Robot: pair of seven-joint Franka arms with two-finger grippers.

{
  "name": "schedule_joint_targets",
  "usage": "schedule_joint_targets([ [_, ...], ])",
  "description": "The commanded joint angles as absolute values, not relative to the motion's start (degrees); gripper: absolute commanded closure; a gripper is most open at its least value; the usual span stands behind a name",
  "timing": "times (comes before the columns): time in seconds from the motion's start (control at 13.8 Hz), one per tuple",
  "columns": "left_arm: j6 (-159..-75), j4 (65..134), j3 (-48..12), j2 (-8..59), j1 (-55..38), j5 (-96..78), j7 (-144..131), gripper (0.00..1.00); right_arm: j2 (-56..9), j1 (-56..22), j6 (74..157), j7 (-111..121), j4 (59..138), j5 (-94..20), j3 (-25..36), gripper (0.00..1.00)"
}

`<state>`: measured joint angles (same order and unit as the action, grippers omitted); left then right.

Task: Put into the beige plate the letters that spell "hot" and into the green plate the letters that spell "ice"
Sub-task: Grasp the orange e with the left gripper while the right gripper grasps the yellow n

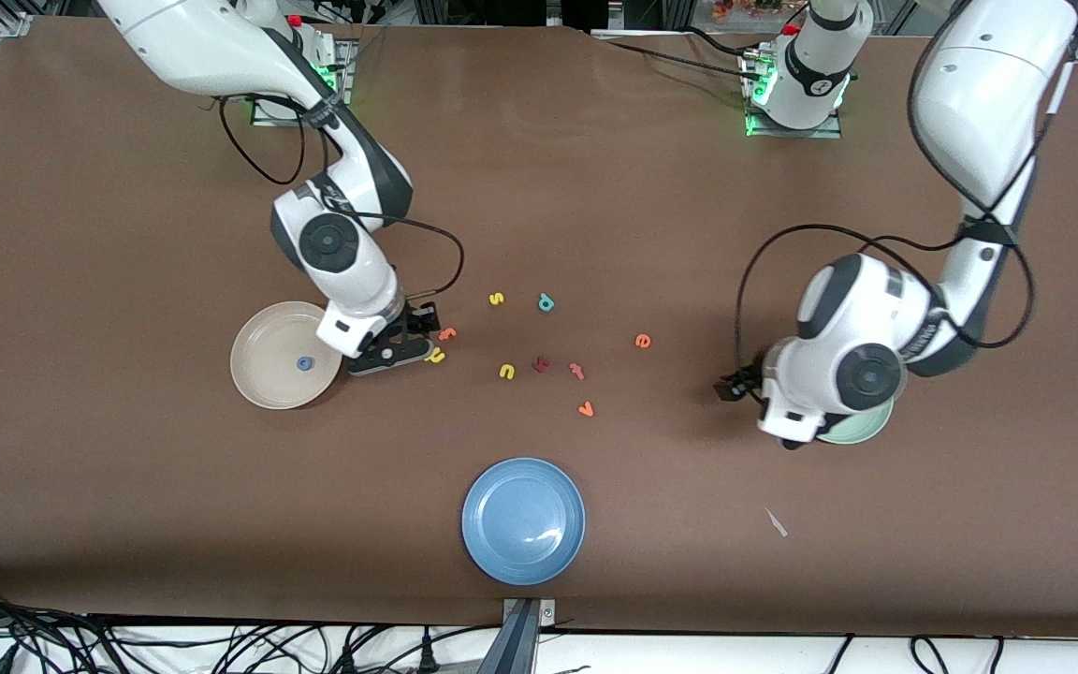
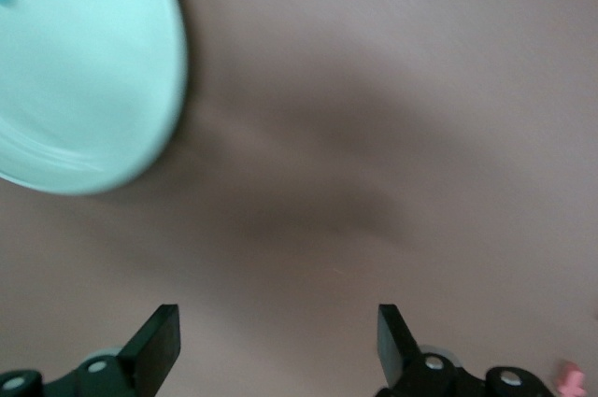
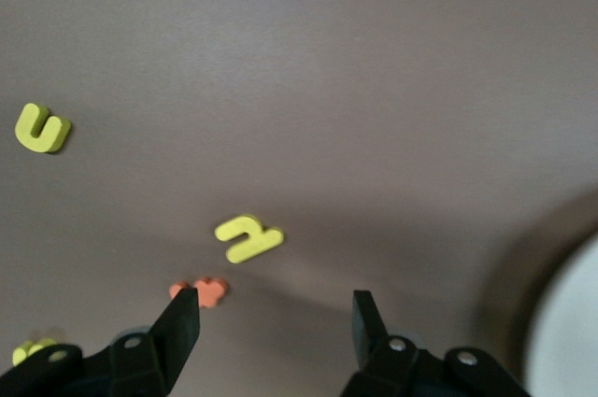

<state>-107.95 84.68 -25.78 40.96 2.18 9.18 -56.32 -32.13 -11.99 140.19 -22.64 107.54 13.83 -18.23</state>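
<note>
The beige plate (image 1: 263, 379) lies toward the right arm's end of the table, and the blue o (image 1: 304, 363) sits in it. My right gripper (image 1: 413, 337) (image 3: 276, 318) hangs open and empty low over the table beside that plate. The yellow h (image 1: 437, 355) (image 3: 248, 238) and an orange letter (image 1: 446, 332) (image 3: 201, 292) lie just off its fingertips. The green plate (image 1: 855, 431) (image 2: 84, 70) is mostly hidden under the left arm. My left gripper (image 1: 731, 386) (image 2: 280, 336) is open over bare table beside it. The orange e (image 1: 643, 341) and a dark red letter (image 1: 541, 363) lie mid-table.
A blue plate (image 1: 523, 520) sits near the front edge. Mid-table also lie a yellow s (image 1: 496, 299), a teal p (image 1: 546, 301), a yellow u (image 1: 506, 372) (image 3: 42, 129), a pinkish-red t-like letter (image 1: 577, 371) and an orange v (image 1: 585, 408).
</note>
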Motion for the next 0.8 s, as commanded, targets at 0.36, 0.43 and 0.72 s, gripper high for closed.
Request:
schedule_joint_targets([
  [0.36, -127.79, 98.96, -25.14, 40.43, -4.57, 9.05, -79.08, 0.15, -37.35, -12.48, 142.56, -32.68, 100.90, 15.56, -16.61, 0.27],
  [0.43, -128.66, 99.57, -25.14, 40.52, -4.92, 9.05, -79.97, 0.17, -37.44, -12.57, 142.56, -35.04, 100.90, 15.82, -16.61, 0.27],
  [0.72, -133.06, 101.69, -25.05, 40.69, -5.80, 10.71, -83.75, 0.26, -38.49, -14.59, 142.47, -43.75, 101.60, 20.29, -16.61, 0.27],
])
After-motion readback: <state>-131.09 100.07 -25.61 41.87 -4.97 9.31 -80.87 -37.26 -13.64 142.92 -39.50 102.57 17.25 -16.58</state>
